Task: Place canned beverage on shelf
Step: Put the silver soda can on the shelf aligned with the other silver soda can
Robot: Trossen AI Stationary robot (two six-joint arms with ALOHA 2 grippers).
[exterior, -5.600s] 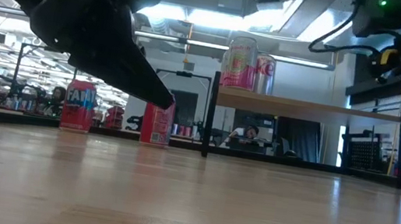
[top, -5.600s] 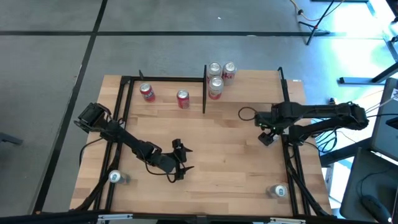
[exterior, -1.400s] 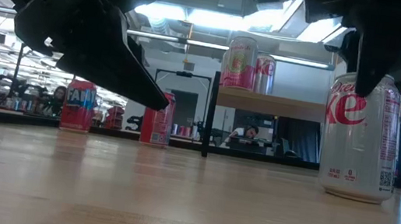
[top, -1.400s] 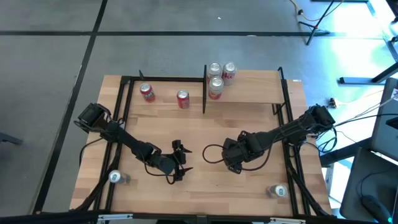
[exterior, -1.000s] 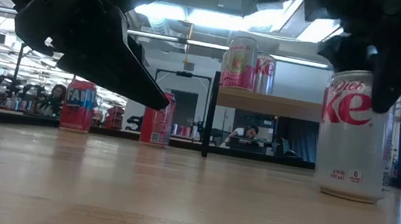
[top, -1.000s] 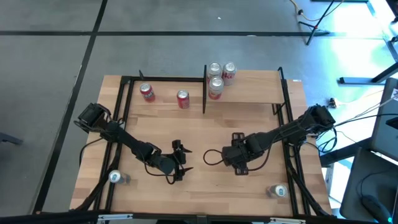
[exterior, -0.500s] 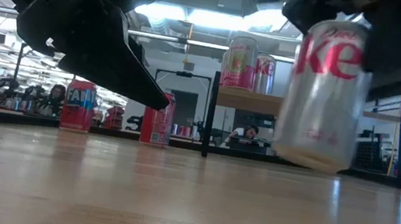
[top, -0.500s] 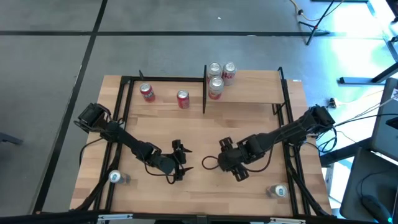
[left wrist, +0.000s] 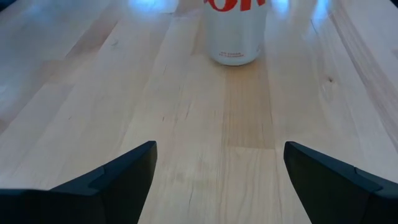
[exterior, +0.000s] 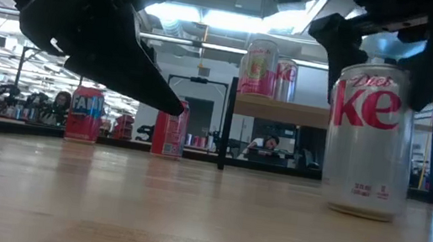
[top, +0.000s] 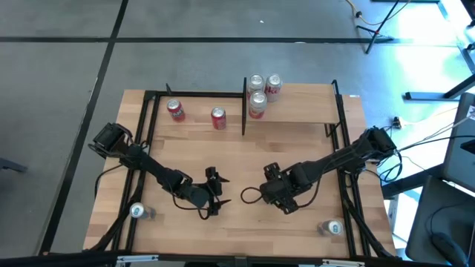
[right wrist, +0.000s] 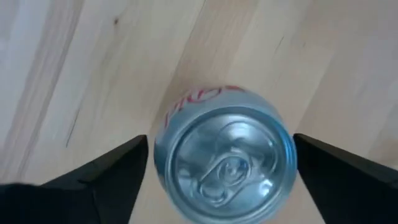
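The silver aluminium diet-cola can with red lettering (exterior: 369, 142) stands upright on the pale butcher-block wooden counter (top: 245, 156), in its near-centre part and well apart from the shelf. The right wrist view looks straight down on its pull-tab lid (right wrist: 224, 163), with that arm's two dark fingers spread to either side of the can and clear of its wall. So the right gripper (top: 280, 194) hangs directly over the can with its jaws open, gripping nothing; in the low view the dark fingers bracket the can's upper part, though whether they brush the rim is hard to judge from there.

The step in hand looks like the release: the gripper has set the can down and just opened off it. The next move calls for backing the right gripper away, leaving the can standing on the counter within the left gripper's reach.

The small raised light-wood shelf with thin black metal posts (top: 297, 111) sits at the counter's far edge and already carries three cans (top: 257, 100) clustered at its left end, so the open stretch of board to their right seems the safer landing spot.

The left gripper (top: 213, 194) waits low over the counter just left of the can, its jaws wide open and empty. Two red cans (top: 217, 117) stand on the counter left of the shelf.
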